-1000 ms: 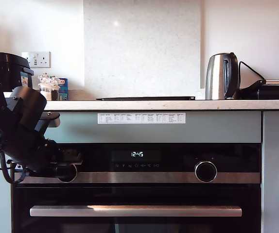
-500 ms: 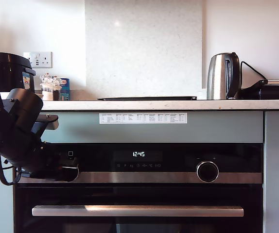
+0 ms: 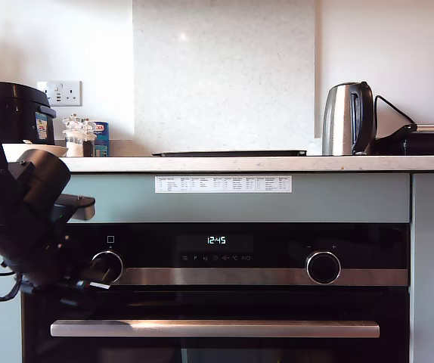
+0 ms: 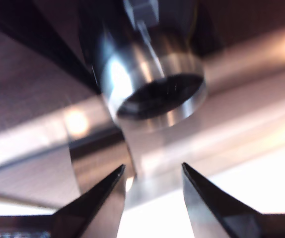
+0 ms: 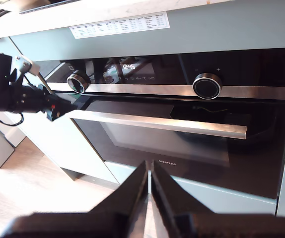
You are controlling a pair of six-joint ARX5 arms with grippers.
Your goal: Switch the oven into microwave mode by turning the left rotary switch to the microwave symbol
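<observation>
First end effector at the left rotary switch, jaws apart; second end effector held back, jaws together.

The oven (image 3: pixel 224 302) is built in under the tabletop (image 3: pixel 262 163). The left rotary switch (image 3: pixel 108 265) sits at the exterior view's left end of its steel strip, below a small square outline. My first gripper (image 4: pixel 151 176) is just beside the switch (image 4: pixel 152 84) with a narrow gap between its tips; the blurred wrist view suggests no contact, though this is not certain. My second gripper (image 5: pixel 150 176) has its fingers pressed together on nothing, well apart from the oven front (image 5: pixel 182 144). The second knob (image 3: pixel 323 267) lies toward the exterior view's right. On the tabletop stand a kettle (image 3: pixel 347 119), a black appliance (image 3: pixel 13 111) and small jars (image 3: pixel 77 130); their contents cannot be seen.
</observation>
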